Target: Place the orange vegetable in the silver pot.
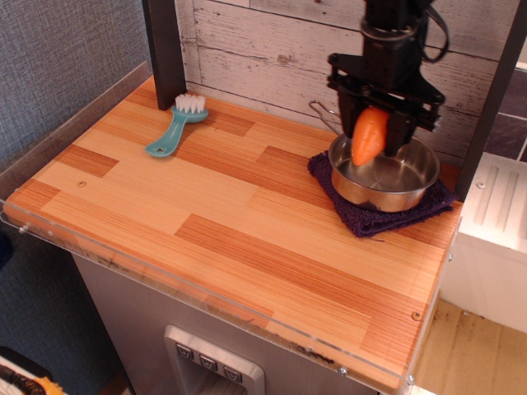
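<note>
The orange vegetable (369,136) is a small plastic carrot. It hangs point down in my black gripper (375,123), which is shut on its upper part. The carrot is in the air above the left side of the silver pot (387,173). The pot is a shallow shiny steel pan at the right back of the wooden counter. Its thin wire handle (321,111) sticks out at the back left. The pot's inside shows nothing but reflections. My arm rises from the gripper out of the top of the view.
The pot stands on a dark purple cloth (383,216). A teal brush with white bristles (175,125) lies at the back left. A black post (165,49) stands behind it. A white plank wall runs along the back.
</note>
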